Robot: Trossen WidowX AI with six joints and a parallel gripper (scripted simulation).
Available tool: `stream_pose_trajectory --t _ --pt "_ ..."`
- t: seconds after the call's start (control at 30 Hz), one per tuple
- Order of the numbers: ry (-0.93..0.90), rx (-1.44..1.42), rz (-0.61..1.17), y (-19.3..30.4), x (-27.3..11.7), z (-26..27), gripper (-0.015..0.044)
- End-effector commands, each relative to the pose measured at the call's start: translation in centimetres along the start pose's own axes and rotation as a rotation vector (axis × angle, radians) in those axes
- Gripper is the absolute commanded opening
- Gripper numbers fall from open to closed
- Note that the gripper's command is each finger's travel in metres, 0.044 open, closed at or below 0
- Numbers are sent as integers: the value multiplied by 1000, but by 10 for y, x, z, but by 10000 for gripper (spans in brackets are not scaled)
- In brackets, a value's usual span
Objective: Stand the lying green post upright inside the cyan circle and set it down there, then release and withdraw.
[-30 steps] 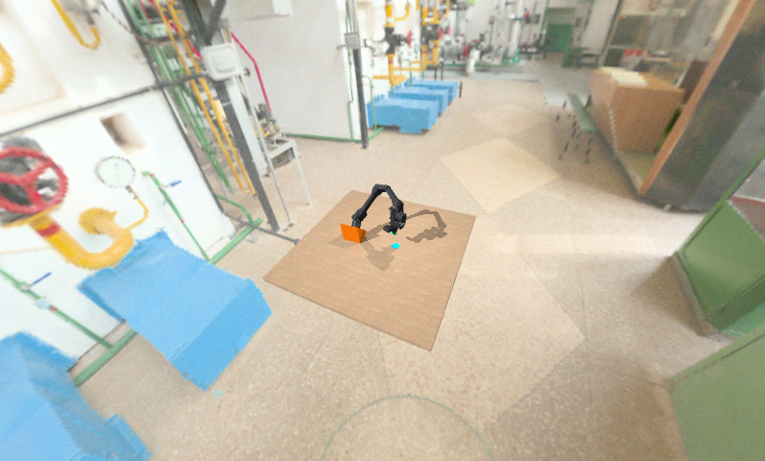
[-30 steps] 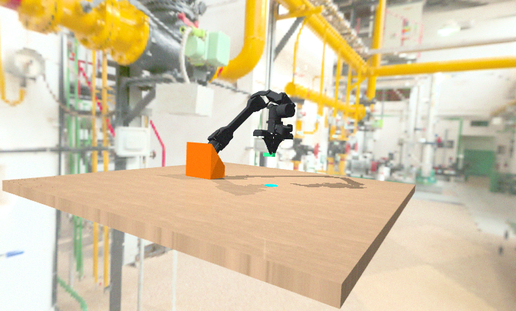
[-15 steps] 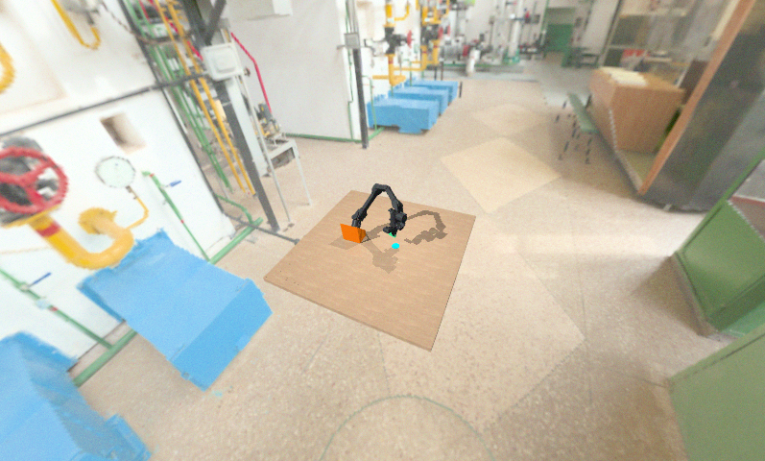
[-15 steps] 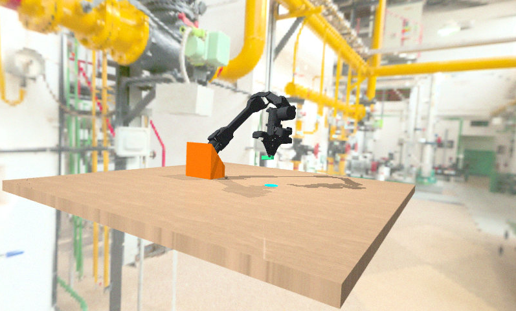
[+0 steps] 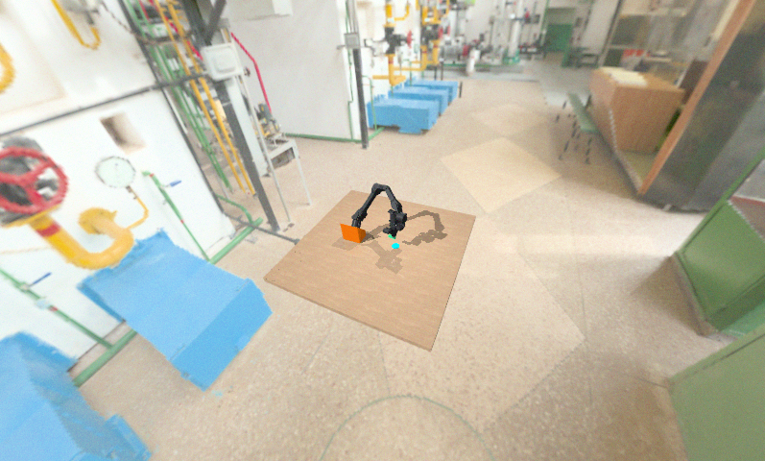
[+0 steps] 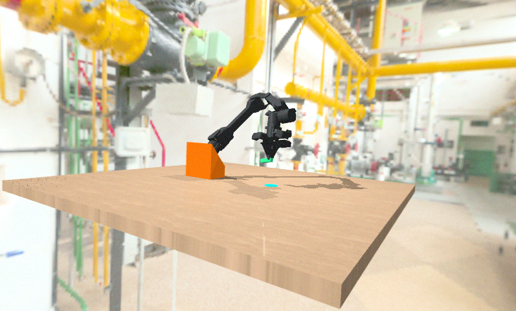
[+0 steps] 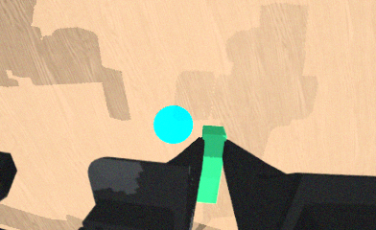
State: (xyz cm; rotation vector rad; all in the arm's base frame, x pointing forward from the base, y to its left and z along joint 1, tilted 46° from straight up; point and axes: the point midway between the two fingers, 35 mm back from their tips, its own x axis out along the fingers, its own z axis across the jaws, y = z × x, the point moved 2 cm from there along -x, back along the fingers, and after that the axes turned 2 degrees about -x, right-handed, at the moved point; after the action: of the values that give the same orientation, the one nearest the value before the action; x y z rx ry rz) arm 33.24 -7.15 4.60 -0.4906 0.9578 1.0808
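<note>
The green post (image 6: pixel 266 160) (image 7: pixel 210 168) is held near one end between the fingertips. It lies nearly level, a little above the table, in the exterior view. In the top view only a small green part (image 5: pixel 391 235) shows beneath the fingers. My gripper (image 6: pixel 270 158) (image 7: pixel 212 144) points down and is shut on the green post. The cyan circle (image 5: pixel 394 246) (image 6: pixel 270 185) (image 7: pixel 173 125) lies flat on the table. In the wrist view it is to the left of the post's upper end and a little above it, with nothing standing on it.
The wooden table (image 5: pixel 363 297) (image 6: pixel 214 216) carries the arm. An orange block (image 5: pixel 352 232) (image 6: pixel 199 161) stands at the arm's base. Shadows of the arm fall on the table around the circle.
</note>
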Motion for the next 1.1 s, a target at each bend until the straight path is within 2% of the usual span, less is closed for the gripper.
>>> stream_pose_trajectory --t 0.0,1.07 --pt "22 3 -14 2 4 -2 23" --pt "141 -18 -170 -1 23 -6 23"
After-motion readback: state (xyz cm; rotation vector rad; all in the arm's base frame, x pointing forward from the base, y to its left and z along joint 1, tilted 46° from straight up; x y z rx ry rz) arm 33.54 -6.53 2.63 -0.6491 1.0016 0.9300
